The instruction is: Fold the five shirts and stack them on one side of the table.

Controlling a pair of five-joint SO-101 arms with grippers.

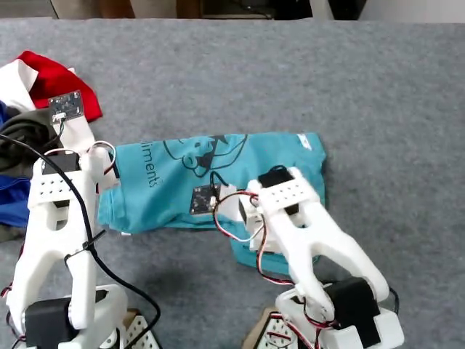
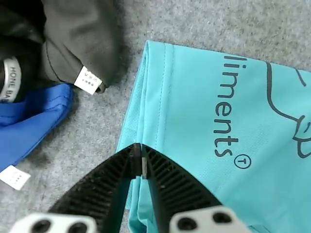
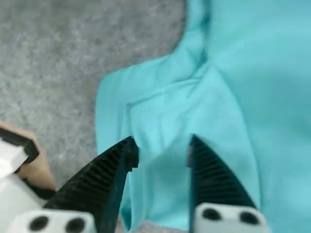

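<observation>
A teal shirt (image 1: 160,196) lies partly folded mid-surface (image 1: 378,94). The left jaws are shut above its edge nearest the heap of shirts (image 1: 29,131); the right jaws hover, spread, over its crumpled near sleeve (image 3: 165,126).

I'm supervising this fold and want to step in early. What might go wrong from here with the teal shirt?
The left gripper is shut above the very edge of the teal shirt; any hold there may slip. The right gripper hangs open over a bunched sleeve; closing there may press creases in. The blue shirt and dark shirt lie close by; a pull that way might snag them.
</observation>
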